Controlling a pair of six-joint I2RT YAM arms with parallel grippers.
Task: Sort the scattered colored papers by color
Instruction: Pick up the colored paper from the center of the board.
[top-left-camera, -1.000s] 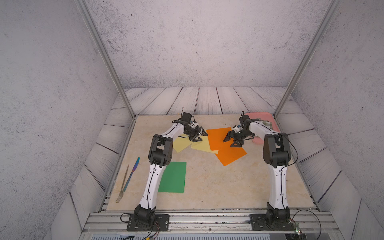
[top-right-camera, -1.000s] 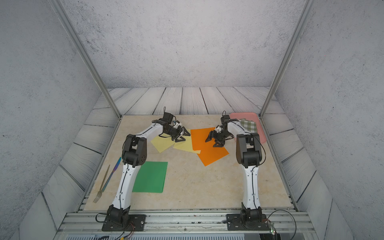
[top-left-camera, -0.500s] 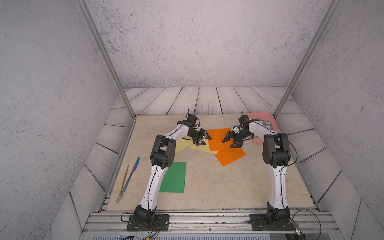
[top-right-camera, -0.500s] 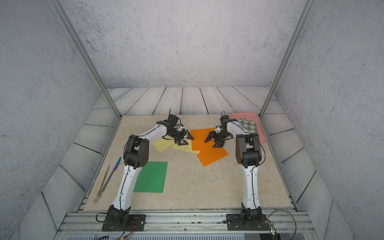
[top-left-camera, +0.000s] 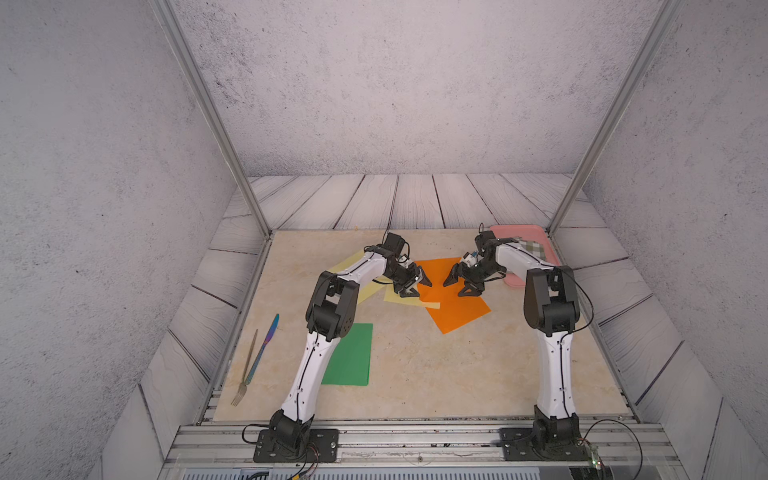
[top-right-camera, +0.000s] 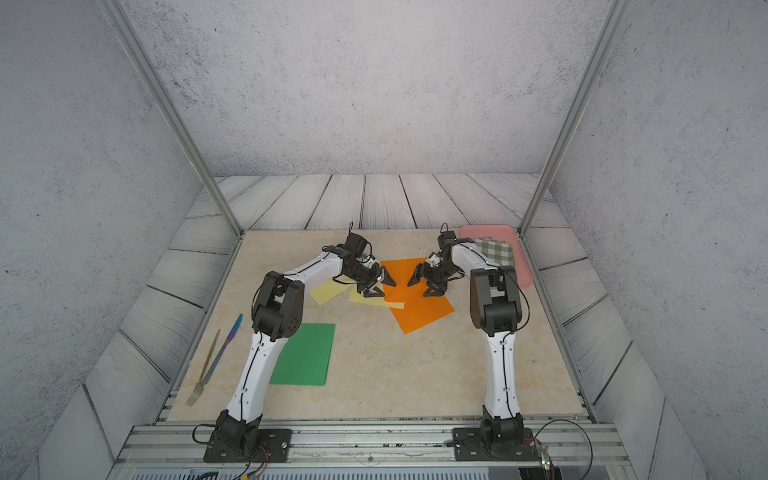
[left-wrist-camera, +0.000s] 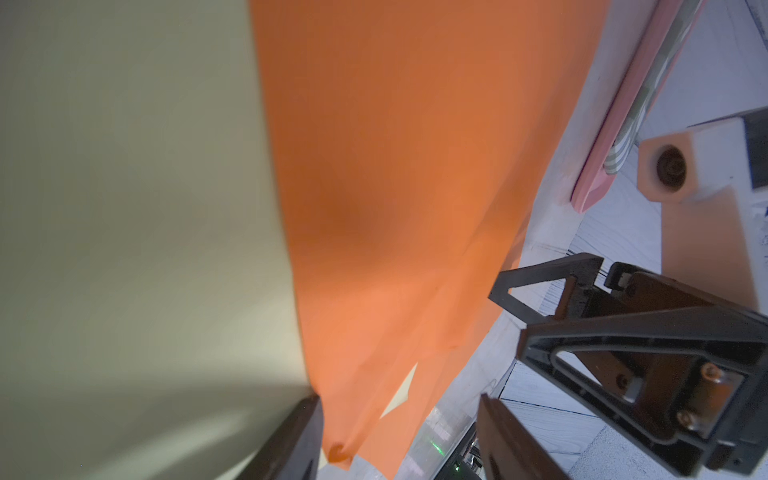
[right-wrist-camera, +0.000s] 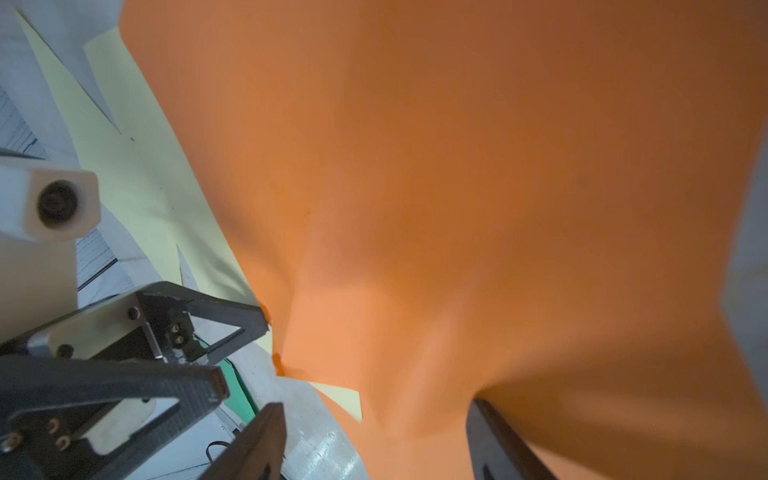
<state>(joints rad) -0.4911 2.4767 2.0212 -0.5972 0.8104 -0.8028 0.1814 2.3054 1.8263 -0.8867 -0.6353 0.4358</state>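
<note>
Two orange papers (top-left-camera: 457, 313) (top-right-camera: 419, 311) overlap at mid-table in both top views. Two pale yellow papers (top-left-camera: 397, 296) (top-right-camera: 328, 291) lie to their left, one tucked under the orange edge. A green paper (top-left-camera: 349, 357) (top-right-camera: 305, 355) lies near the front, beside the left arm. My left gripper (top-left-camera: 422, 289) (left-wrist-camera: 399, 449) is open, low over the left edge of the top orange sheet (left-wrist-camera: 395, 166), where it meets the yellow (left-wrist-camera: 124, 208). My right gripper (top-left-camera: 453, 289) (right-wrist-camera: 374, 449) faces it, open, low over the orange (right-wrist-camera: 457, 166). Neither holds anything.
A pink tray (top-left-camera: 523, 232) with a checked cloth (top-left-camera: 534, 248) sits at the back right, close behind the right arm. A fork (top-left-camera: 247, 370) and a blue knife (top-left-camera: 264, 347) lie along the left edge. The two grippers' tips are a short gap apart.
My left gripper has moved right, from above the yellow papers to the orange sheet's left edge. The right gripper has barely shifted. The orange and yellow papers have shifted slightly.
</note>
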